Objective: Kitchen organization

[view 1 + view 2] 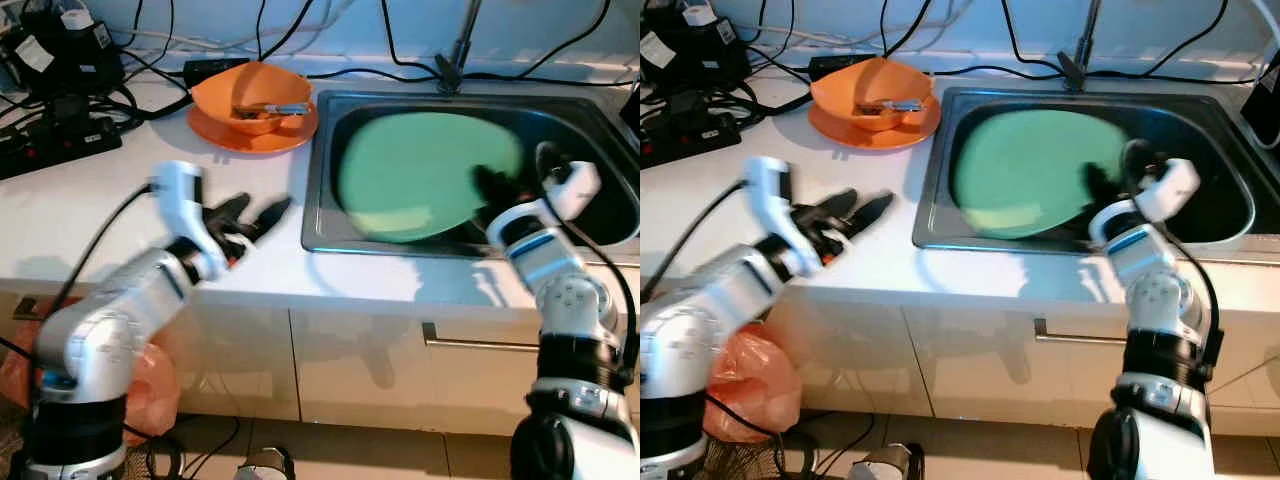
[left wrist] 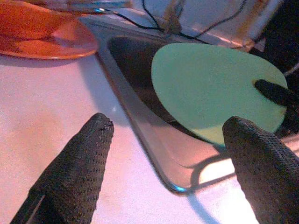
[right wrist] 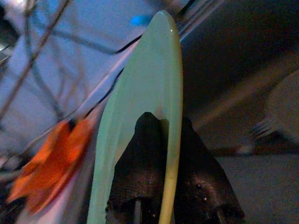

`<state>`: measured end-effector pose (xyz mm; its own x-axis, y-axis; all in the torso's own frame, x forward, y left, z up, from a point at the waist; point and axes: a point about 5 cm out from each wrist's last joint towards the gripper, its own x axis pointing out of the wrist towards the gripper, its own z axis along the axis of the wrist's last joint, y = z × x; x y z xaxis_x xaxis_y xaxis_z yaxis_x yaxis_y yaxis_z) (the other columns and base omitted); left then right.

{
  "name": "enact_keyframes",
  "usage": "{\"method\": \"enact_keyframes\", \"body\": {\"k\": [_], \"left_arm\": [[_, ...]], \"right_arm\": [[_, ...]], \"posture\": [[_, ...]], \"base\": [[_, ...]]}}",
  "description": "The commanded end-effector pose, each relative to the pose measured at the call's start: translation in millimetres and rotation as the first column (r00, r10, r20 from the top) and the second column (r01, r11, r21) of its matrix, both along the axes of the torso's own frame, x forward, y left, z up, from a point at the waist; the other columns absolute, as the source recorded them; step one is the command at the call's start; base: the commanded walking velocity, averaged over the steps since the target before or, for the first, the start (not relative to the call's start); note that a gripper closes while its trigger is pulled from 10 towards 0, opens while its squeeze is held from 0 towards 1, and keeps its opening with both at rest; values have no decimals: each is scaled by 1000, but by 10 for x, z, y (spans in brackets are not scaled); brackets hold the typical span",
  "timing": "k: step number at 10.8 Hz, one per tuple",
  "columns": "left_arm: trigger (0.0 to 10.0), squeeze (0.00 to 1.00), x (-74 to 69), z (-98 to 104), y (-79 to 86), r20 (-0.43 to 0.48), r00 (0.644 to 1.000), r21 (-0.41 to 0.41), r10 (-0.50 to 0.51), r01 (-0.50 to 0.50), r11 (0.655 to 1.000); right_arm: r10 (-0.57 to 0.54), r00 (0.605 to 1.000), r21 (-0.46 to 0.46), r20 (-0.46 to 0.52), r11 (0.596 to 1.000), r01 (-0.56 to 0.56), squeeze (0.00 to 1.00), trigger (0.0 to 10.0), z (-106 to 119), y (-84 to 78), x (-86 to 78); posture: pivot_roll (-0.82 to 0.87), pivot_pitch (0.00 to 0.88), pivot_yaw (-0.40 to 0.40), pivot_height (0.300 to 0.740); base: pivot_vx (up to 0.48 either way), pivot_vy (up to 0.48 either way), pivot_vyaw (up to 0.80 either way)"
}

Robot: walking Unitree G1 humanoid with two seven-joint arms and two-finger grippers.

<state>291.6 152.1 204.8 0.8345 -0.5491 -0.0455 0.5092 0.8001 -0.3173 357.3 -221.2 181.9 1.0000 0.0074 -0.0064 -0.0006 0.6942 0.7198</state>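
Over the sink (image 1: 330, 235), right hand (image 3: 170, 186) clamps blurred green plate (image 1: 425, 170); left hand (image 1: 255, 215) spread apart.

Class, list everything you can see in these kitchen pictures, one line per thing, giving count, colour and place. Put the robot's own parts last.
Round green plate: one, green, tilted over the sink, its edge gripped by the right end effector.
Steel sink: one, dark grey, set into the counter on the right.
Orange bowl: one, orange, on the orange plate, holding a utensil.
Flat orange plate: one, orange, on the counter left of the sink.
White counter: one, white, across the view.
Black power strips and cables: several, black, back left of the counter.
Orange plastic bag: one, orange, on the floor at left.
Left end effector: one, black, open above the counter.
Right end effector: one, black, shut on the green plate.
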Motion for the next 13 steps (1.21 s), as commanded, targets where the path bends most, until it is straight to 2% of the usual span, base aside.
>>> {"method": "enact_keyframes", "body": {"k": [1, 2, 4, 6, 7, 8, 9, 10, 12, 13], "left_arm": [[10000, 1000, -19, 33, -6, 47, 999, 53, -4, 2, 999], [10000, 1000, -4, 23, -20, 76, 997, 101, -3, -5, 995], [10000, 1000, 9, 28, -104, 123, 992, 158, -36, 16, 987], [10000, 1000, 4, 28, -113, 146, 988, 199, -43, 14, 980], [10000, 1000, 0, 9, -120, 154, 987, 243, -54, 15, 970], [10000, 0, 0, -9, -130, 159, 985, 269, -67, 22, 963], [10000, 0, -2, -19, -139, 161, 984, 281, -78, 30, 959], [10000, 0, 0, -15, -162, 171, 981, 298, -96, 41, 954], [10000, 0, -6, -23, -179, 181, 977, 325, -115, 52, 944], [10000, 0, -12, -28, -186, 181, 975, 330, -126, 61, 942]], "right_arm": [[-38, 998, -63, -52, 997, 34, 0, 0, -84, -37, 14], [-79, 993, -148, -85, 987, 66, 0, 0, -166, -63, 54], [-182, 971, -216, -158, 965, 146, 0, 0, -353, -116, 160], [-268, 937, -294, -224, 935, 197, 0, 0, -486, -169, 163], [-275, 927, -338, -253, 923, 182, 0, 0, -545, -145, 170], [-273, 925, -367, -265, 915, 165, 0, 0, -580, -116, 184], [-269, 924, -385, -271, 910, 152, 0, 0, -600, -91, 192], [-239, 932, -451, -272, 887, 96, 0, 10000, -599, -9, 224], [-202, 941, -509, -272, 860, 37, 24, 10000, -618, 79, 238], [-194, 942, -510, -276, 859, 27, 24, 10000, -635, 100, 236]], "posture": [[168, 93, 44, 740], [167, 93, 48, 740], [169, 94, 50, 740], [186, 101, 46, 740], [190, 104, 48, 740], [194, 106, 50, 740], [197, 107, 52, 740], [197, 107, 53, 740], [198, 108, 55, 740], [199, 107, 56, 740]], "base": [[0, 0, 0], [0, 0, 0], [0, 0, 0], [0, 0, 0], [0, 0, 0], [0, 0, 0], [0, 0, 0], [0, 0, 0], [0, 0, 0], [0, 0, 0]]}}
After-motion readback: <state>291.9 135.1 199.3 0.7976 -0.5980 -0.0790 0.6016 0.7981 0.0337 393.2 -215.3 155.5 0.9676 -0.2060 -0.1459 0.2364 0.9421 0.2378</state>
